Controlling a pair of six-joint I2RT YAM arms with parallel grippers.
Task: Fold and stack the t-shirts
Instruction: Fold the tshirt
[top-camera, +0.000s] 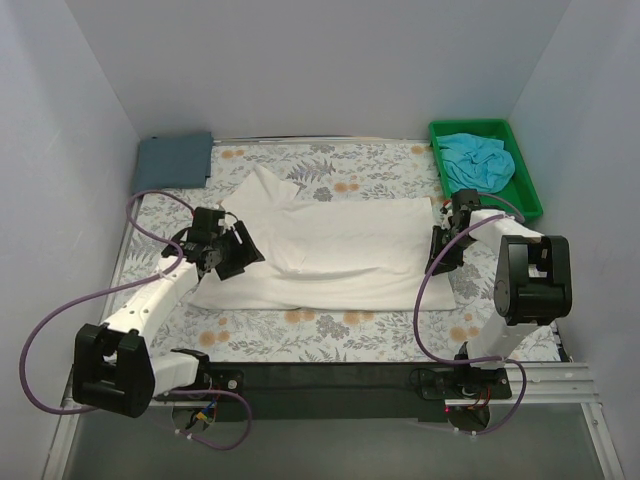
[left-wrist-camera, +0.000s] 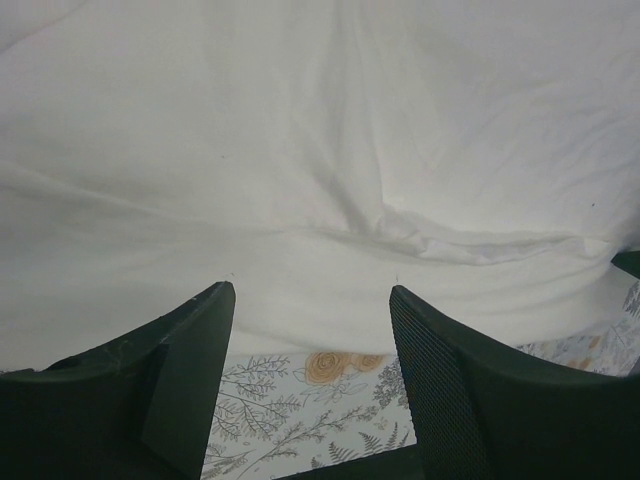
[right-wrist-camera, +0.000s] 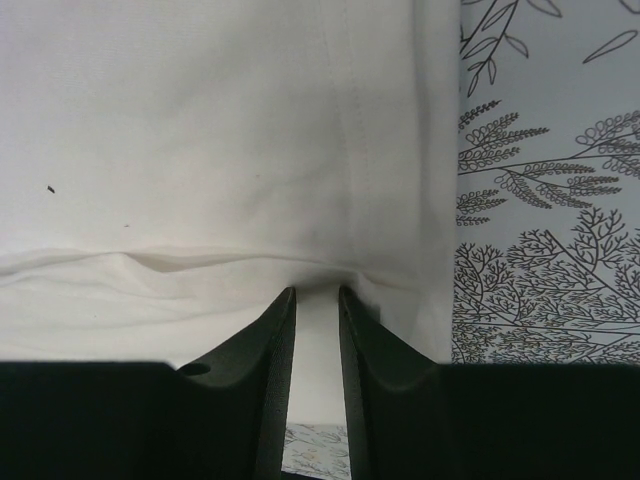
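The cream-white t-shirt (top-camera: 340, 245) lies spread across the middle of the floral cover, with a sleeve sticking out toward the back left; no print shows. My left gripper (top-camera: 232, 252) is open at the shirt's left end. In the left wrist view its fingers (left-wrist-camera: 310, 290) straddle the shirt's near edge (left-wrist-camera: 320, 200) with nothing between them. My right gripper (top-camera: 441, 252) is at the shirt's right end. In the right wrist view it (right-wrist-camera: 316, 292) is shut on a fold of the white cloth (right-wrist-camera: 220, 150). The slate blue-grey shirt (top-camera: 175, 160) lies folded at the back left. The turquoise shirt (top-camera: 478, 160) is bunched in a tray.
A green tray (top-camera: 527, 185) stands at the back right corner and holds the turquoise shirt. The floral table cover (top-camera: 330, 335) shows in front of the white shirt. White walls close in the left, back and right sides.
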